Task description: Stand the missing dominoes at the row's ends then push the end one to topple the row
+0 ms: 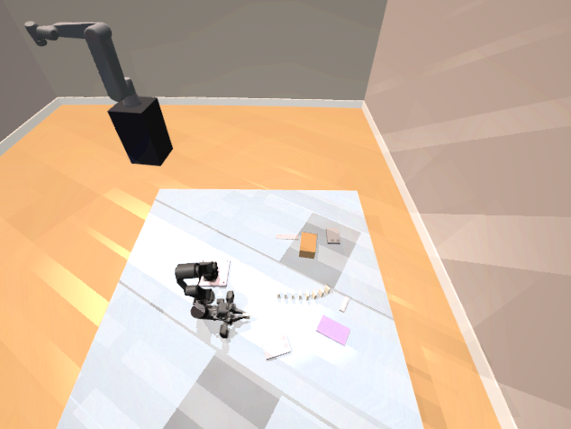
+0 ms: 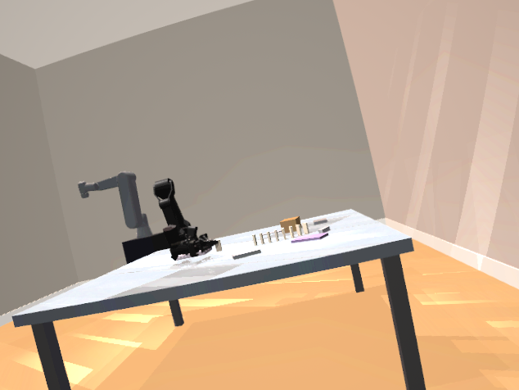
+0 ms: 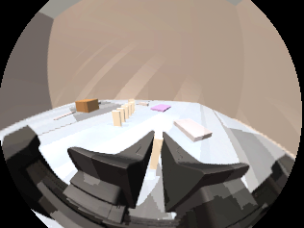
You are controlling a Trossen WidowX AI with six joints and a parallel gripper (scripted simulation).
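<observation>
A row of several cream dominoes (image 1: 307, 296) (image 2: 268, 238) (image 3: 116, 117) stands upright on the table, curving at its far end. My gripper (image 1: 247, 316) (image 2: 215, 242) (image 3: 159, 133) is shut on one cream domino (image 2: 218, 246) (image 3: 156, 154), which is upright between the fingertips, a little tilted in the wrist view. It is short of the row's near end, with a wide gap between. Whether the held domino touches the table is hard to tell. The fingers hide part of it. I see no other loose domino.
A pale flat block (image 1: 277, 348) (image 2: 246, 254) (image 3: 192, 130) lies front-right of the gripper. A purple slab (image 1: 333, 329) (image 2: 309, 238) (image 3: 161, 108) and small pale bar (image 1: 344, 304) lie near the row's far end. An orange box (image 1: 308, 245) (image 2: 290, 224) (image 3: 87, 106) stands behind the row.
</observation>
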